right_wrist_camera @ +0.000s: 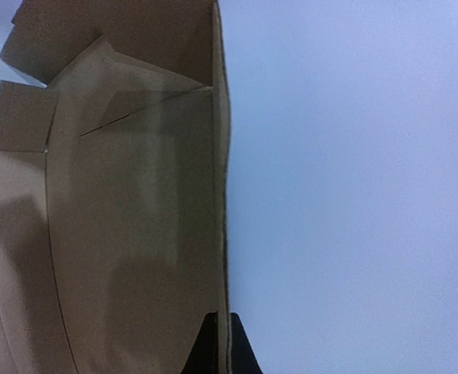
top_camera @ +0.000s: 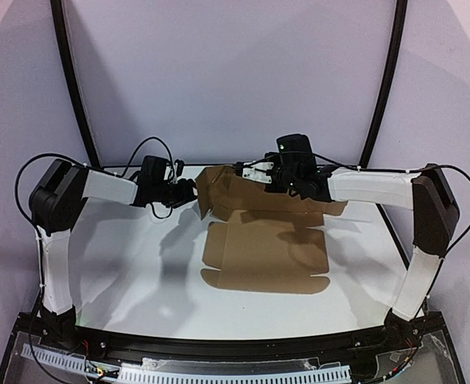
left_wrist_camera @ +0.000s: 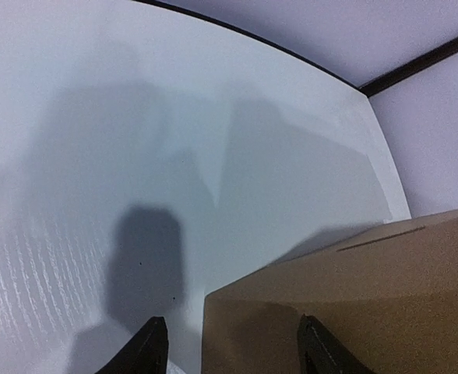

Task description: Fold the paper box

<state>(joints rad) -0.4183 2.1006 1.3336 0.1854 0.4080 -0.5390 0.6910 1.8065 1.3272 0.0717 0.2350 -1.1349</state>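
The paper box (top_camera: 267, 256) is brown cardboard, with its base flat on the white table and its rear wall (top_camera: 219, 188) folded up. My right gripper (top_camera: 243, 169) is shut on the top edge of that wall; in the right wrist view the thin cardboard edge (right_wrist_camera: 221, 195) runs straight between the closed fingers (right_wrist_camera: 220, 347). My left gripper (top_camera: 192, 193) is at the wall's left end. Its jaws (left_wrist_camera: 233, 351) stand apart, with a corner of the cardboard panel (left_wrist_camera: 354, 296) between them, near the right finger (left_wrist_camera: 320, 352) and clear of the left finger (left_wrist_camera: 145, 349).
The white table (top_camera: 123, 272) extends left of the box and in front of it. Two black curved poles (top_camera: 73, 80) (top_camera: 383, 88) rise at the back against a pale backdrop. A black rail (top_camera: 235, 346) lines the near edge between the arm bases.
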